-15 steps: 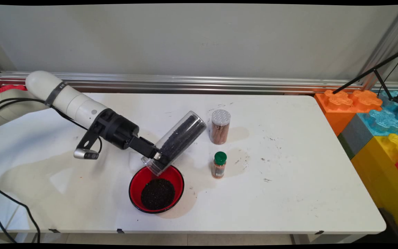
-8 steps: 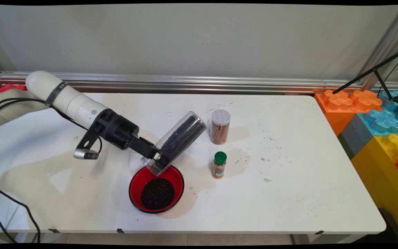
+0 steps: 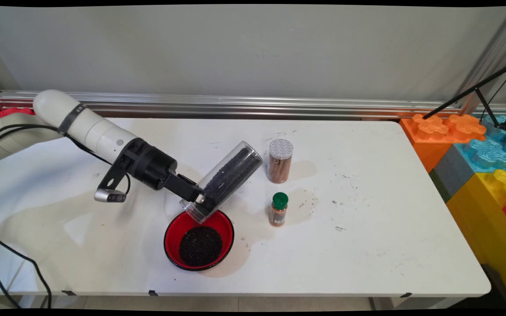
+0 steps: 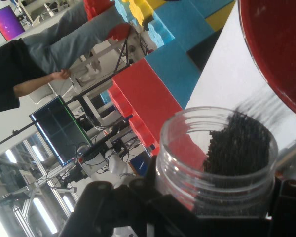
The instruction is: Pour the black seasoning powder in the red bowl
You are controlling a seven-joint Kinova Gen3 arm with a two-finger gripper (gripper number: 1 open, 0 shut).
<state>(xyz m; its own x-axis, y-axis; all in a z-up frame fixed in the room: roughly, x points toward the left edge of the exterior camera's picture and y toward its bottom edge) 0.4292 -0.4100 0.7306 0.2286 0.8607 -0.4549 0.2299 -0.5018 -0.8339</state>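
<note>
Nothing on the table has shifted since the frame a second ago, as far as I can see, and the arm holds almost the same pose. From my main view the gripper (image 3: 200, 199) is clamped on the neck end of a clear plastic jar (image 3: 226, 177), which it holds tilted with its open mouth down over the far rim of a red bowl (image 3: 171, 237) and its closed base up and to the right. Dark granules fill much of the jar's length, and a mound of the same dark grains (image 3: 200, 245) lies in the bowl. To the right of the jar stands a taller clear container of brown sticks (image 3: 279, 161) with a pale lid, and nearer me a small spice bottle with a green cap (image 3: 278, 210); both are upright and apart from the jar and bowl. The white table (image 3: 367, 228) shows scattered dark specks to the right. My hand view gives me what the main one cannot: the jar (image 4: 217, 158) mouth-on, with granules heaped against one side of its opening and a blurred streak of them leaving towards the red bowl (image 4: 281, 54) at the upper right. I see the black fingers (image 4: 286, 202) pressed against the jar's neck on either side. That view also takes in coloured foam blocks (image 4: 153, 94), a monitor (image 4: 64, 128) and a person (image 4: 34, 54) beyond the table.
</note>
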